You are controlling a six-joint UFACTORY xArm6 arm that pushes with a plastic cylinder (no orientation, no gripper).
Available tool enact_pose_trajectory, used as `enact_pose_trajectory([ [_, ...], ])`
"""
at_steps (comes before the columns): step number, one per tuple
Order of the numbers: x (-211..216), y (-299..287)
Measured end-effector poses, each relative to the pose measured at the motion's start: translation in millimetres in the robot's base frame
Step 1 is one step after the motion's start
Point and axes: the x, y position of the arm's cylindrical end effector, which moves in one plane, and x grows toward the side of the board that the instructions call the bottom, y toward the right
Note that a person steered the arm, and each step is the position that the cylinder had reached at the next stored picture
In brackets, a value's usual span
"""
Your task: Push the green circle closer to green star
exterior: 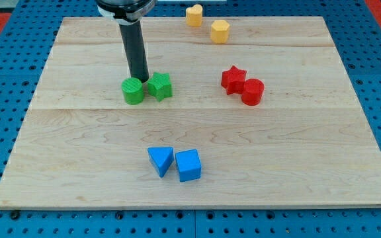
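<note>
1. Green circle point(133, 91): it sits on the left half of the worktop point(78, 165), on the far side of centre. Its right edge appears to touch, or all but touch, the green star point(160, 86). I judge the task nearly or fully met, so the main hazard is any excess travel.

2. My tip point(140, 79): it stands just behind the gap between the two green blocks, at their far edges. Risk: a stroke towards the near side from here would drive the rod between them like a wedge and split the pair, sending the circle left and the star right.

3. Claw: the arm carries no claw, only the dark rod, so no wide, narrow or holding condition applies.

4. Green star: a rightward push on the circle now would pass through to the star and shove both along together, gaining nothing. I advise lifting away or stopping.

5. Blue triangle point(161, 160) and blue cube point(188, 165): they lie close together, on the near side. They are at risk only if a near-directed stroke overshoots.

6. Red star point(232, 79) and red cylinder point(252, 91): they sit to the right. A long rightward shove could carry the green star into them.

7. Two yellow blocks point(194, 14) point(219, 31): at the far edge, clear of any likely path.
</note>
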Motion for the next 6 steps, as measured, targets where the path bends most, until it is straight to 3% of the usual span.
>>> enact_pose_trajectory([
  [3,-18,-26],
  [6,-35,2],
])
